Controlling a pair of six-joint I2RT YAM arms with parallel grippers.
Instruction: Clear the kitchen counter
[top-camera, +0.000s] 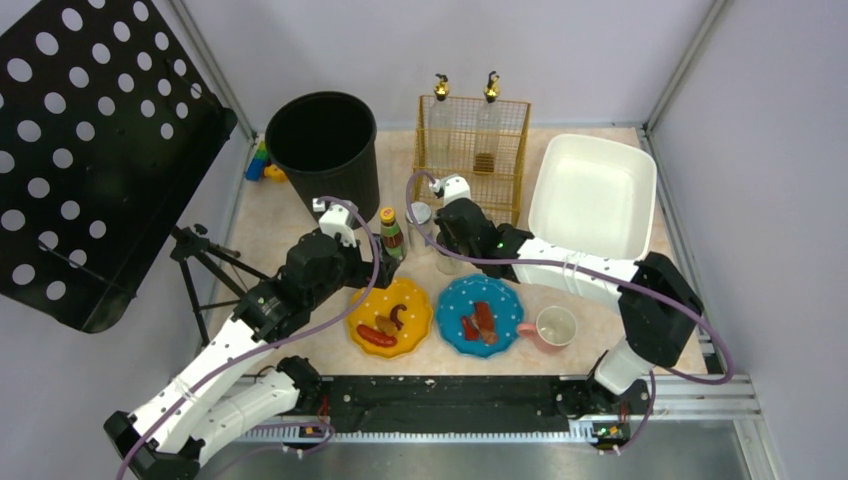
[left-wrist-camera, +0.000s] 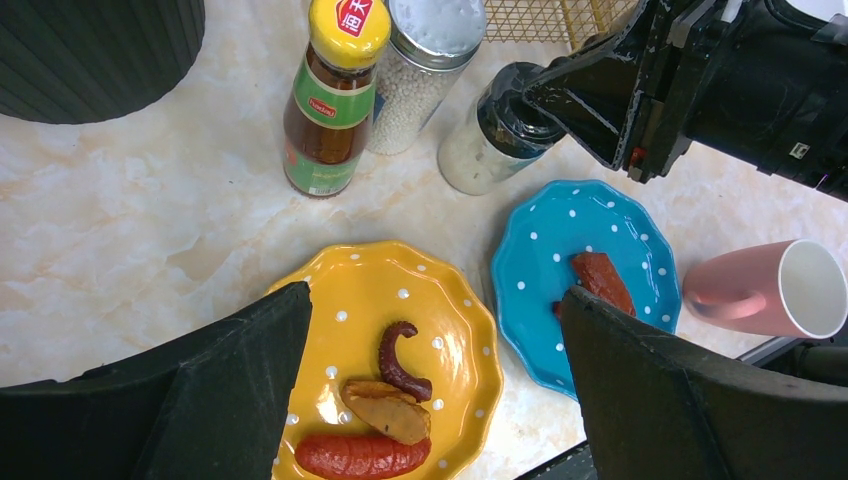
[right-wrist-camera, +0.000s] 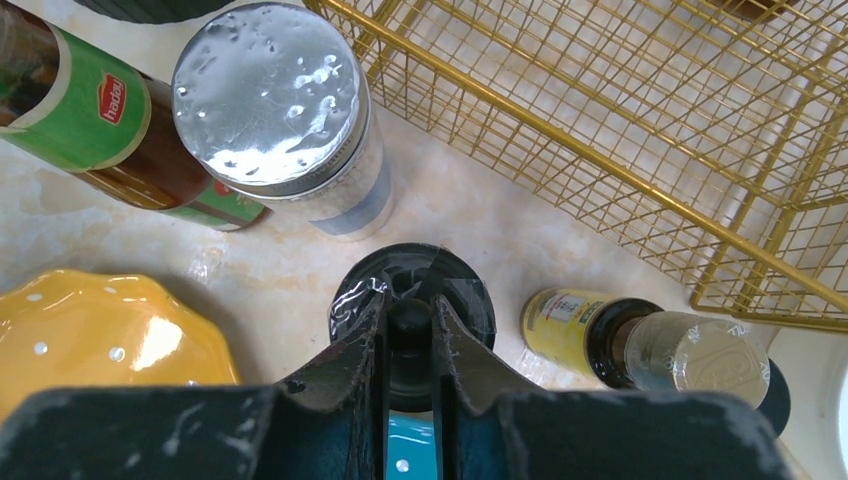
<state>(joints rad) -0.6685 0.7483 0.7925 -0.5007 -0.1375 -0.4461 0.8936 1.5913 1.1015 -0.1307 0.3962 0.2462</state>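
The kitchen counter (top-camera: 270, 225) holds a yellow plate (top-camera: 390, 318) with sausages and a blue plate (top-camera: 480, 315) with red food pieces. A brown sauce bottle (top-camera: 390, 232), a silver-lidded jar (top-camera: 420, 214) and a black-lidded jar (left-wrist-camera: 495, 135) stand behind them. My left gripper (left-wrist-camera: 435, 293) is open and empty, hovering over the yellow plate (left-wrist-camera: 400, 300). My right gripper (right-wrist-camera: 408, 305) is shut on the knob of the black-lidded jar (right-wrist-camera: 455, 290). It also shows in the top view (top-camera: 447, 245).
A black bin (top-camera: 322, 150) stands at the back left, and a gold wire basket (top-camera: 472, 150) with two bottles at the back centre. A white tub (top-camera: 592, 195) is at the right. A pink mug (top-camera: 548, 328) sits beside the blue plate. A small yellow-labelled bottle (right-wrist-camera: 640, 345) stands near the basket.
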